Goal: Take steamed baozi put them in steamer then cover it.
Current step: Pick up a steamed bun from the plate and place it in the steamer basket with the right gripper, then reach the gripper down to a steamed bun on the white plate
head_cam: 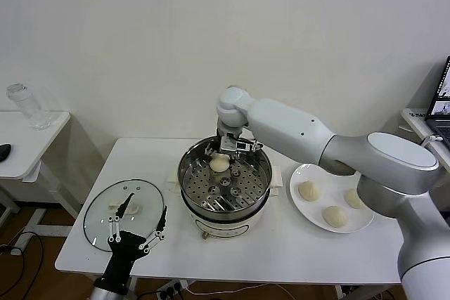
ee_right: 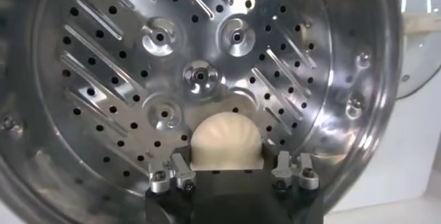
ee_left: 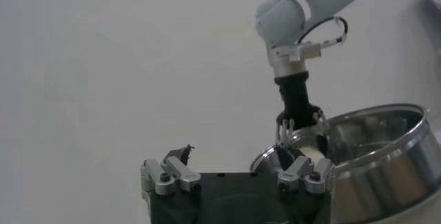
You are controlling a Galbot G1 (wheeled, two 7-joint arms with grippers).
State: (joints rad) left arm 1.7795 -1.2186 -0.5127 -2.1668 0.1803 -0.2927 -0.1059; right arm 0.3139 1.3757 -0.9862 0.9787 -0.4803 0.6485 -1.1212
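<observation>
Head view: right claw (head_cam: 221, 158) inside the pot (head_cam: 225, 182), open around one bun (head_cam: 219, 164) over the perforated tray; three buns (head_cam: 335, 216) on the plate (head_cam: 302, 208) beside; left claw (head_cam: 136, 224) spread above the glass lid (head_cam: 98, 216).

The right arm reaches from the robot's right side across and forward, elbow bent, its wrist turned straight down so the right gripper (head_cam: 221, 162) points below it. Its fingers (ee_right: 180, 171) stand apart on either side of a bun (ee_right: 227, 144), which sits between them (whether they press on it cannot be told). The left arm is low and near the body, forearm rising toward the camera, with the left gripper (head_cam: 137, 227) spread wide, fingers splayed.
</observation>
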